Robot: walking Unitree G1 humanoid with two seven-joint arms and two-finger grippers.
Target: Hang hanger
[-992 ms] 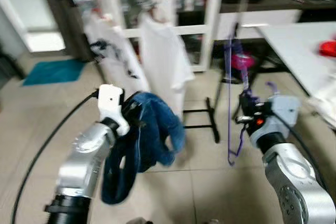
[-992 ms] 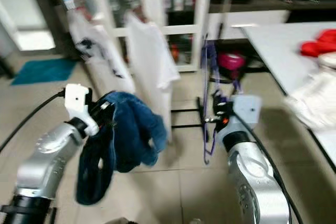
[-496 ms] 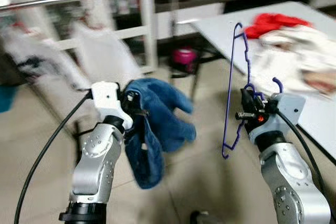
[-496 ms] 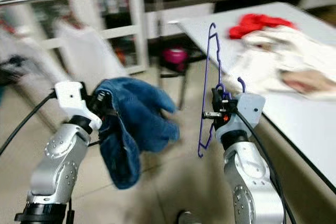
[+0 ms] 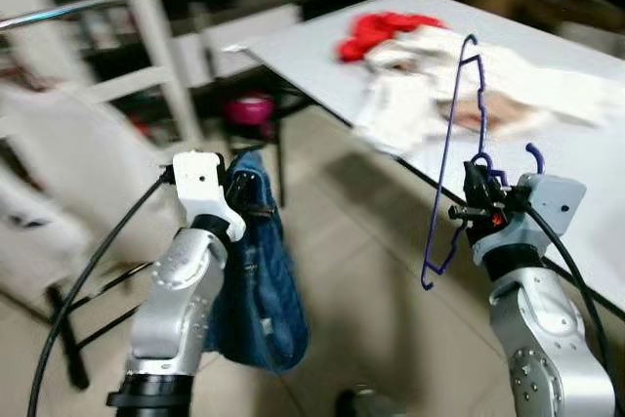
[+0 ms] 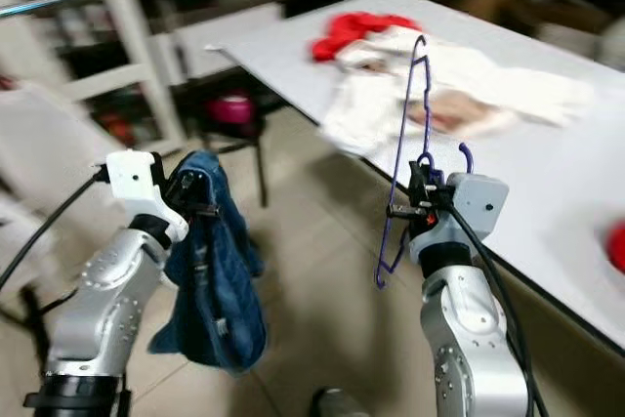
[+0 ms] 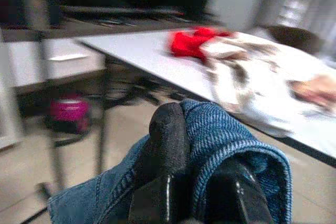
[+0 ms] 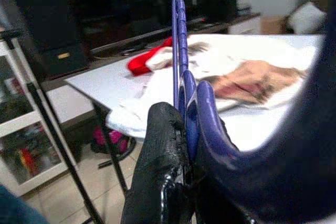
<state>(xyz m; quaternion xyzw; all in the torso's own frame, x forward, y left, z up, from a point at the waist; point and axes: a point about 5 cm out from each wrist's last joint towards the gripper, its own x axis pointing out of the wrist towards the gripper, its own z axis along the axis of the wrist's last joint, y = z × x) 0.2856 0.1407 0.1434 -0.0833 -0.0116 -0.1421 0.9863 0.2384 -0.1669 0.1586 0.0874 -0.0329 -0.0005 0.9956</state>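
Observation:
A thin purple hanger (image 5: 451, 148) stands upright in my right gripper (image 5: 473, 204), which is shut on its lower part close to the hook (image 5: 532, 154); the right wrist view shows the black fingers (image 8: 163, 145) clamped on the purple wire (image 8: 178, 51). Blue jeans (image 5: 256, 285) hang limp from my left gripper (image 5: 246, 204), which is shut on their denim edge (image 7: 231, 140). Both arms are held out before me above the tiled floor, left of a white table (image 5: 322, 46).
The white table carries a red cloth (image 5: 381, 24) and a pile of pale clothes (image 5: 459, 75). A metal rail (image 5: 88, 5) runs across the upper left, with white garments (image 5: 59, 163) hanging below it. A pink object (image 5: 252, 107) lies on the floor by the table's legs.
The camera has swung to the right: the rack and white clothes slid left and the table now lies ahead. The jeans have swung down to hang straight. Both grips are unchanged.

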